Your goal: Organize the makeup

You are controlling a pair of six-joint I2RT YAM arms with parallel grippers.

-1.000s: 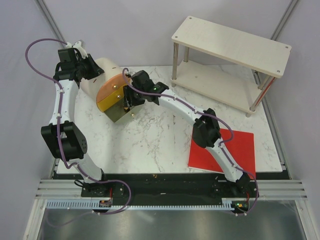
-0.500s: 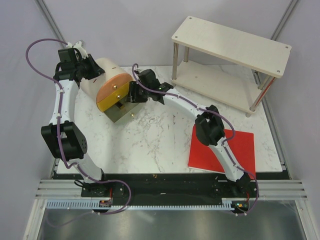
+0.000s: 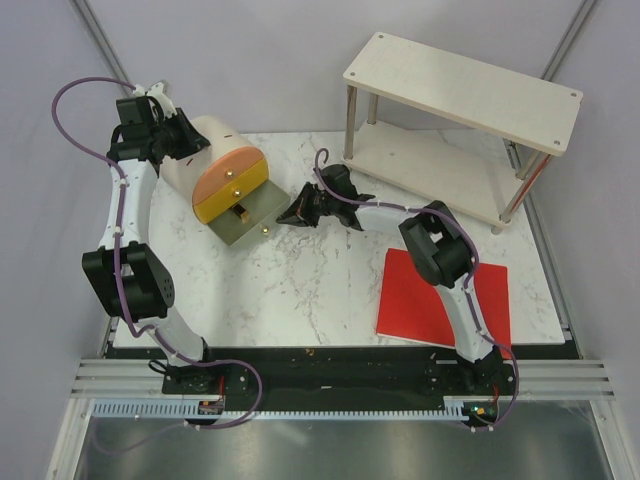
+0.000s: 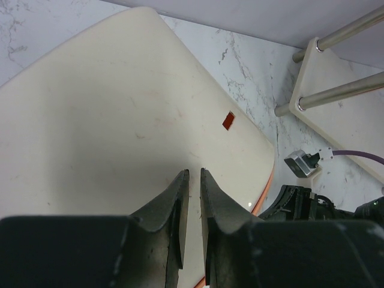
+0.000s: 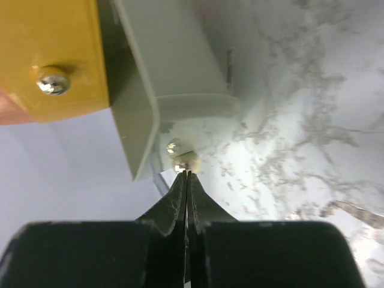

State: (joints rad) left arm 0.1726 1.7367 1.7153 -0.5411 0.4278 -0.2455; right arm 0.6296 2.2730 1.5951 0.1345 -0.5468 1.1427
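My right hand (image 5: pixel 187 174) is pinched shut, tips at the knob (image 5: pixel 185 161) of the grey drawer (image 5: pixel 174 66); my left hand (image 4: pixel 193 173) sits slightly parted, empty, over the cream case (image 4: pixel 90 120).

Top view: a dark item (image 3: pixel 240 210) in the open drawer (image 3: pixel 252 226) is too small to identify. Left wrist view: the cream case (image 4: pixel 108 120) runs off the left edge and behind the left gripper (image 4: pixel 193 175); the shelf (image 4: pixel 342 120) is cut at right. Right wrist view: the yellow front (image 5: pixel 54 42) is cropped top and left.

White arms (image 3: pixel 125 200), purple cables (image 3: pixel 56 103) — black fingers (image 4: pixel 174 210)
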